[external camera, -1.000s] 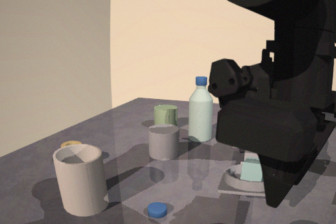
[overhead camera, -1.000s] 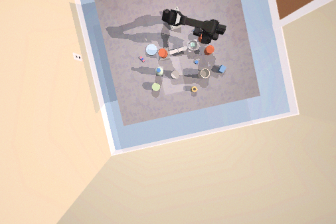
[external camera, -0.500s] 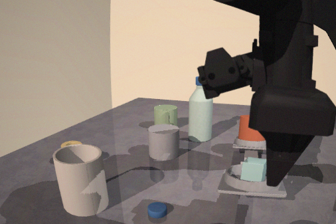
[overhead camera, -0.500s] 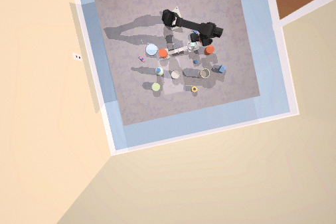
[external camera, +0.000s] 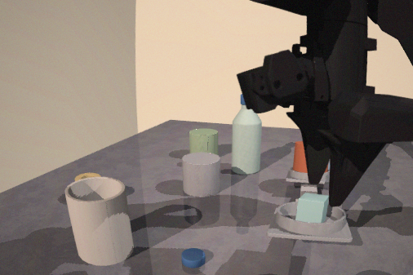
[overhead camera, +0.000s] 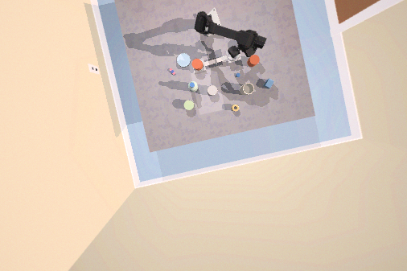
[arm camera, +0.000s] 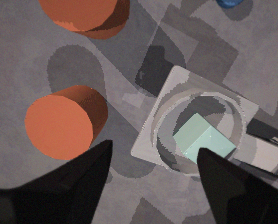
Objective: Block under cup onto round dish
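A pale mint block sits uncovered in the ringed tray at one balance end. My gripper is open and empty, just above that tray. In the wrist view the block is nearer the right fingertip. An orange cup stands on the balance's other end. Two orange cups show off the balance in the wrist view, one left of the tray and one at top left. The light blue round dish lies beyond the far cup, with no cup above it.
A beige mug, a blue cap and a blue box stand on the mug side of the balance. A bottle, a pale cylinder and a green cylinder stand farther off.
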You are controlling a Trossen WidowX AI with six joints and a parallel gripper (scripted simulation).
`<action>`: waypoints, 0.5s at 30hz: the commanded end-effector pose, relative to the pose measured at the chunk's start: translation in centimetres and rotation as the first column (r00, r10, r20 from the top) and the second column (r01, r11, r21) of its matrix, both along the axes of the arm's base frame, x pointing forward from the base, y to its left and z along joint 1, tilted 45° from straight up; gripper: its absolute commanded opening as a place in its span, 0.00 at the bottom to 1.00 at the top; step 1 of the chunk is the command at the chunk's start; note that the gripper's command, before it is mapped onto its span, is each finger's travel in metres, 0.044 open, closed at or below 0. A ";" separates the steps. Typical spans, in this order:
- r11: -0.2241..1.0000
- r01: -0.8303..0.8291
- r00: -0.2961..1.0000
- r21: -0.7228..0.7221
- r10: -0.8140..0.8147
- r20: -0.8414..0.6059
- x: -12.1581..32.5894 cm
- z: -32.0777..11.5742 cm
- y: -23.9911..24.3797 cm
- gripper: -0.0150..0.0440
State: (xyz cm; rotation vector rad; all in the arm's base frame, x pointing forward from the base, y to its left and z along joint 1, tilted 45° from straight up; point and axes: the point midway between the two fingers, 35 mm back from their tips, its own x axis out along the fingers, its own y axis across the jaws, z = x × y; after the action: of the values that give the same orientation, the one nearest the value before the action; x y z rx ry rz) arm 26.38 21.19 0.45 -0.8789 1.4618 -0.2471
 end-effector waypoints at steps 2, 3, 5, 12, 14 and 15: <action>0.989 -0.141 0.983 -0.032 0.137 -0.122 0.2 0.8 -0.5 0.69; 0.985 -0.167 0.976 -0.035 0.160 -0.146 0.2 0.9 -0.6 0.69; 0.975 -0.217 0.959 -0.039 0.206 -0.193 0.3 1.1 -0.8 0.69; 0.922 -0.387 0.867 -0.034 0.351 -0.355 0.4 1.8 -1.4 0.69; 0.901 -0.433 0.831 -0.027 0.387 -0.400 0.5 2.0 -1.5 0.69; 0.890 -0.455 0.811 -0.022 0.405 -0.422 0.5 2.1 -1.6 0.69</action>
State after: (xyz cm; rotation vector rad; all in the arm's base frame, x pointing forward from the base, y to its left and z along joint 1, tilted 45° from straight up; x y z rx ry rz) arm 26.71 19.92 2.04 -1.2986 1.5730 0.1150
